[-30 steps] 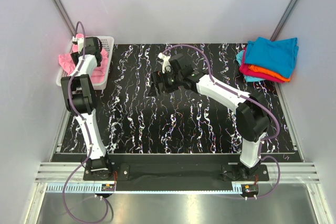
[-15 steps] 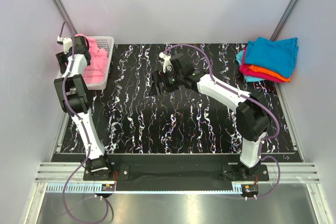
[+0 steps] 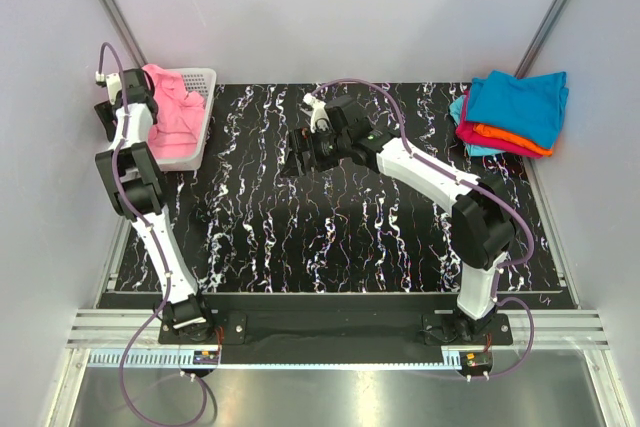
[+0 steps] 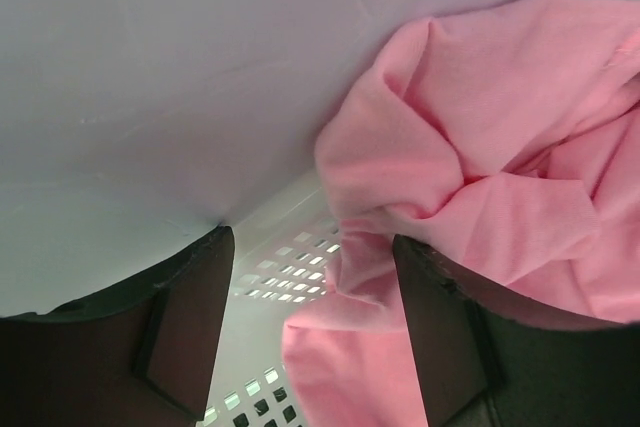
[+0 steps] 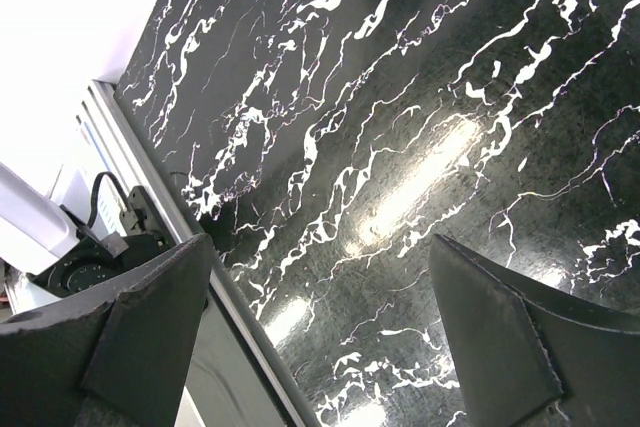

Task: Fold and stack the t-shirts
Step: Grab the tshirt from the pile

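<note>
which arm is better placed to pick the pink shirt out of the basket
Left. The left fingers stand open at the basket, pink shirt partly between them; the right fingers hang open over the table, far from it.

Marbled table (image 3: 330, 237) lies open centrally; wall (image 4: 200, 67) and basket (image 4: 290, 257) seemingly hem the left claw (image 4: 315, 332).

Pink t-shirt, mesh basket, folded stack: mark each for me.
pink t-shirt (image 3: 172, 119), top external view, middle of the bunched cloth.
white mesh basket (image 3: 200, 77), top external view, far rim.
folded t-shirt stack (image 3: 518, 105), top external view, teal top shirt.
</note>
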Action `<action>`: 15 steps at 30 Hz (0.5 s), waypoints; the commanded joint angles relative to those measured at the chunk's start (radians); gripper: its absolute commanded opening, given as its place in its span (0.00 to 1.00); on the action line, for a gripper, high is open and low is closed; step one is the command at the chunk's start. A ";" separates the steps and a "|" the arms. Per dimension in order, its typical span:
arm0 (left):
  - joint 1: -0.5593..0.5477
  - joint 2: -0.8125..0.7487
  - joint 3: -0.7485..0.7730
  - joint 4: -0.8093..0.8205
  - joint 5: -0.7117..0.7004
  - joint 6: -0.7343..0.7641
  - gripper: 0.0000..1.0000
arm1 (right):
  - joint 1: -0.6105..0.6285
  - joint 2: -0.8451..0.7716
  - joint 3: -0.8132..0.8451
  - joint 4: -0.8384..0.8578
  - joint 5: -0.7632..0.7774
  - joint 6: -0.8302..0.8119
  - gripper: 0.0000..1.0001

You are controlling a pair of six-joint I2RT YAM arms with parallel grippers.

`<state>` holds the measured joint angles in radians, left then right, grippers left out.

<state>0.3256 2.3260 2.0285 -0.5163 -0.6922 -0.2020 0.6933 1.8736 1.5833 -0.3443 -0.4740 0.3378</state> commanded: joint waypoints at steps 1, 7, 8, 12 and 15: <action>-0.003 0.036 0.006 -0.008 0.157 -0.045 0.67 | -0.006 -0.004 0.041 0.011 -0.032 0.020 0.95; -0.008 0.026 -0.007 -0.005 0.143 -0.037 0.66 | -0.006 0.010 0.049 0.013 -0.041 0.023 0.95; -0.010 0.026 -0.005 -0.005 0.149 -0.033 0.65 | -0.006 0.013 0.050 0.016 -0.041 0.024 0.95; -0.013 0.007 -0.005 -0.007 0.186 -0.027 0.63 | -0.006 0.021 0.052 0.022 -0.052 0.033 0.94; -0.017 -0.014 -0.017 -0.007 0.195 -0.037 0.63 | -0.006 0.027 0.049 0.022 -0.057 0.033 0.94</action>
<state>0.3260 2.3234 2.0293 -0.4999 -0.6609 -0.1944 0.6933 1.8885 1.5841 -0.3428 -0.5007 0.3607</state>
